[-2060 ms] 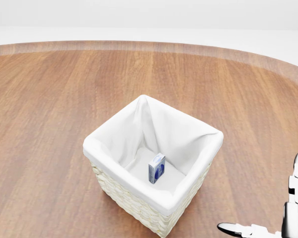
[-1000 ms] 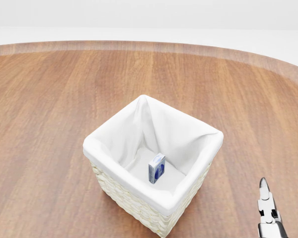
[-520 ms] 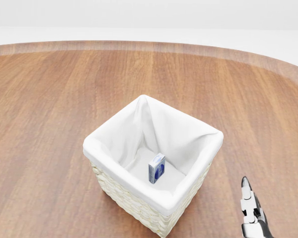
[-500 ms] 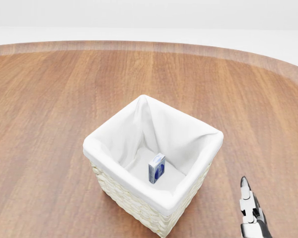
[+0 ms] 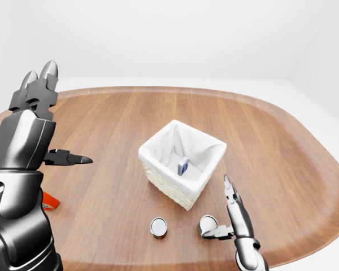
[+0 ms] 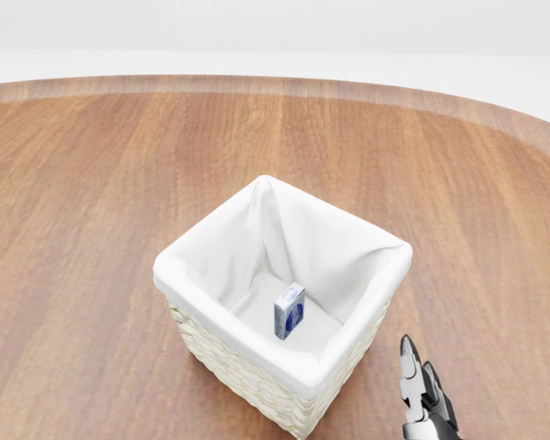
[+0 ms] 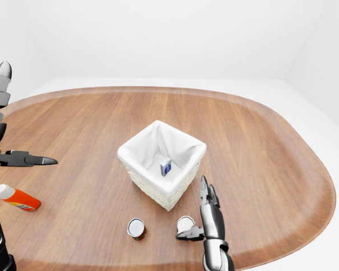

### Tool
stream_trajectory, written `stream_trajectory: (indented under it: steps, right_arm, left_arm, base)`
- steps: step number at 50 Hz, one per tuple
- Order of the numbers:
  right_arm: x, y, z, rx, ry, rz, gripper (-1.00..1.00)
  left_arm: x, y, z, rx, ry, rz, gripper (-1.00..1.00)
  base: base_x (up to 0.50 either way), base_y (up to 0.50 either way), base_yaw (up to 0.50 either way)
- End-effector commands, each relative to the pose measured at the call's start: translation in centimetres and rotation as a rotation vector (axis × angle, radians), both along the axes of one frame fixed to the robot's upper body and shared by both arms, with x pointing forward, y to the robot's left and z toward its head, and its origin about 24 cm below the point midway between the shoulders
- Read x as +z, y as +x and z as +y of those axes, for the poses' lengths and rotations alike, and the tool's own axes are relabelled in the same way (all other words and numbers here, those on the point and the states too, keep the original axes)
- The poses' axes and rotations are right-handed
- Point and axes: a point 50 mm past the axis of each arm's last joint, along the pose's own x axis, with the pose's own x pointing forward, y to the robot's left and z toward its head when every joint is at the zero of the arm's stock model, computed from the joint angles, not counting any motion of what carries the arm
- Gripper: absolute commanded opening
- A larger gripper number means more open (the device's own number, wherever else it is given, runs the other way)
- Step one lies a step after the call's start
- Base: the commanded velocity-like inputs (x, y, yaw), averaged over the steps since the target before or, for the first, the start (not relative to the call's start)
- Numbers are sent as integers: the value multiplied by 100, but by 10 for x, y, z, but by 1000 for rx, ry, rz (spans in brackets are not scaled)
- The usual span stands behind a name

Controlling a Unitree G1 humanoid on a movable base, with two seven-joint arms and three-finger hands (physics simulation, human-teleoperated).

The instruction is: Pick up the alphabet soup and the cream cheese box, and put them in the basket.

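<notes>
My right hand (image 7: 206, 217), fingers spread, stands beside one can (image 7: 186, 224) near the surface's bottom edge, my left hand (image 5: 37, 113) is raised with fingers spread, and the cream cheese box (image 6: 290, 312) stands inside the basket (image 6: 367, 332).

The left arm rose as a thick dark column along the left edge of the left-eye view, its forearm upright. The left robot hand (image 5: 42, 121) stood open, two fingers pointing up and the thumb stretched sideways toward the view's middle, holding nothing. The right robot hand (image 7: 206, 217) sat low at the bottom of the right-eye view, its slim forearm coming up from the bottom edge. Its fingers (image 7: 204, 189) pointed up and away, the thumb splayed left, spread apart and gripping nothing.
</notes>
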Motion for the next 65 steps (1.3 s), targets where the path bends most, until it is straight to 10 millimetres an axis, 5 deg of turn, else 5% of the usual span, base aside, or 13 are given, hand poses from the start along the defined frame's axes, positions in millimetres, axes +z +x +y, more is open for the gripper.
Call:
stream_trajectory:
  steps: [1, 65]
  right_arm:
    - [-5, -7, 11, 48, -9, 20, 100]
    - [-65, -7, 8, -5, -123, 202, 100]
  left_arm:
    - [-1, 0, 1, 1, -4, 0, 100]
    - [0, -1, 0, 0, 2, -2, 100]
  base:
    - [0, 0, 0]
    - [0, 0, 0]
